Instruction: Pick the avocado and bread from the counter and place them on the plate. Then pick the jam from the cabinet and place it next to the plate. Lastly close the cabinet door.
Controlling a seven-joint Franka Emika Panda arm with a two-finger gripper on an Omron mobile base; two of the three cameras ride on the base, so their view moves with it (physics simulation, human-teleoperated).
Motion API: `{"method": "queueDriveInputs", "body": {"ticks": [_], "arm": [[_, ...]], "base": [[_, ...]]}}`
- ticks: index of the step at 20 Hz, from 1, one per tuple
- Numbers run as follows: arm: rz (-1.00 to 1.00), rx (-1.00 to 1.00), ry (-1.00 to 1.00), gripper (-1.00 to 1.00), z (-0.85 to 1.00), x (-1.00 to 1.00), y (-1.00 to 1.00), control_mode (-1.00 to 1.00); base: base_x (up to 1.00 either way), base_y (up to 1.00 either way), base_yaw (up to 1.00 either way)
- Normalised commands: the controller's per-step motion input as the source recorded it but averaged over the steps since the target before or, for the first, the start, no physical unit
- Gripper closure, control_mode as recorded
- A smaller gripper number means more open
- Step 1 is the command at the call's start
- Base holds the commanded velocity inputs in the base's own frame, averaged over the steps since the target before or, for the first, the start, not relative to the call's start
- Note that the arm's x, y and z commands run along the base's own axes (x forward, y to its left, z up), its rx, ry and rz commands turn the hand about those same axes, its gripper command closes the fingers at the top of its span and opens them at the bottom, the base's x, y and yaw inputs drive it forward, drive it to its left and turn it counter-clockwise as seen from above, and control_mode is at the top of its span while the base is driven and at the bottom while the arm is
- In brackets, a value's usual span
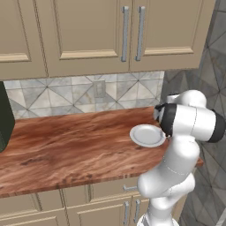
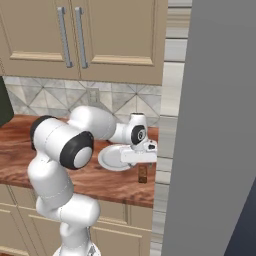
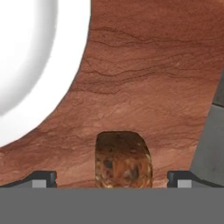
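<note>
The bread (image 3: 124, 159), a small brown blocky piece, stands on the wood-grain counter (image 3: 153, 87) just beside the white plate (image 3: 30, 65). My gripper (image 3: 113, 177) hangs low over it, open, one fingertip (image 3: 41, 177) on each side of the bread and well apart from it. From the right base view the bread (image 2: 143, 173) sits under the gripper (image 2: 143, 166), right of the plate (image 2: 114, 159) and near the counter's front edge. The plate (image 1: 147, 135) lies bare on the counter (image 1: 66, 150). The avocado is out of view.
Beige wall cabinets (image 1: 128, 33) above the counter have their doors shut. A tall grey panel (image 2: 215, 125) rises close to the right of the gripper and the bread. A dark appliance (image 1: 5, 117) stands at the counter's far left.
</note>
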Motion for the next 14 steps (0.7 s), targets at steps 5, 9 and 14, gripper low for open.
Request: {"method": "queueDriveInputs", "body": {"ticks": [5,9,14], "arm": [[0.0,0.0,0.0,-1.0,-0.24,-0.02,-0.05,-1.0],[0.0,0.0,0.0,-1.0,-0.19,-0.05,-0.06,-1.0],[0.0,-0.01,0.0,1.0,-0.32,-0.08,-0.02,-1.0]], "base": [[0.0,0.0,0.0],[0.0,0.0,0.0],[0.0,0.0,0.0]]}}
